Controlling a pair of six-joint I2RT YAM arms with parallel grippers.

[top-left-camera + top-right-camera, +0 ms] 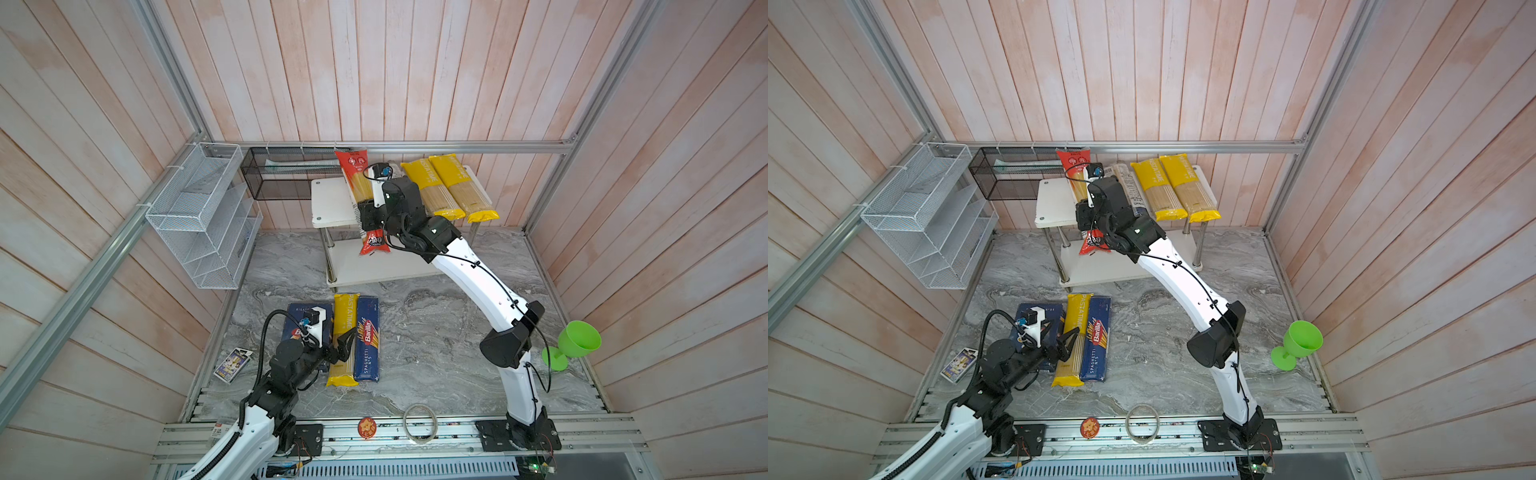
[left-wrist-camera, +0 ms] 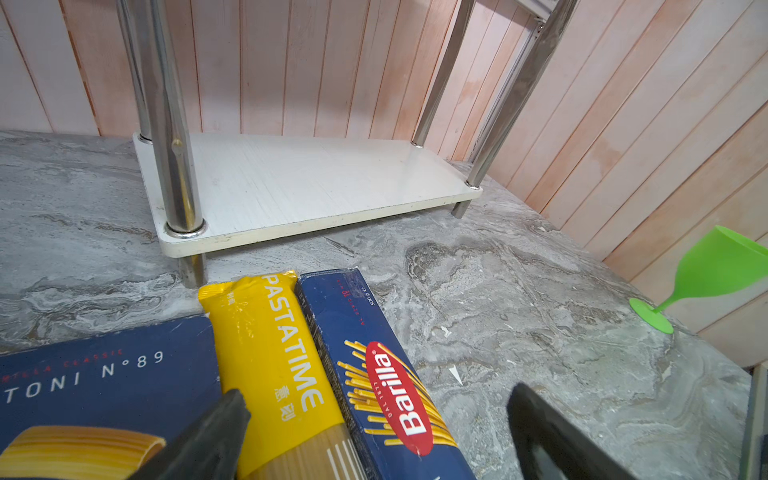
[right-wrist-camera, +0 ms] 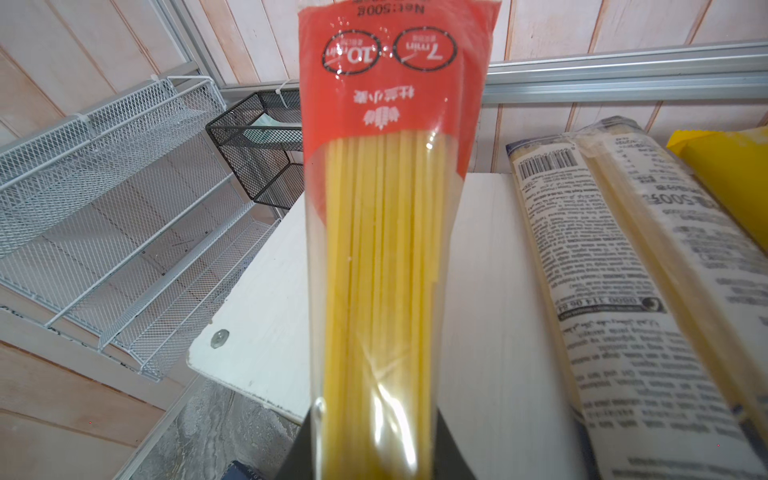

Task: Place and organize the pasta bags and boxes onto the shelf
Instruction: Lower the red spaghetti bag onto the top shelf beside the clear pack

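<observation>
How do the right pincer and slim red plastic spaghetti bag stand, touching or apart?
Touching. The right wrist view shows the right pincer shut on the slim red plastic spaghetti bag.

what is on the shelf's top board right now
On the top board: a yellow bag, a second yellow bag and a clear bag, side by side. The right gripper holds a red bag over it; contact underneath is hidden.

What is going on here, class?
The right end effector is shut on the red bag, held over the shelf, where a clear bag and two yellow bags lie on top. The open left end effector is poised over a third yellow bag and the spaghetti box, beside the rigatoni box on the table.
</observation>
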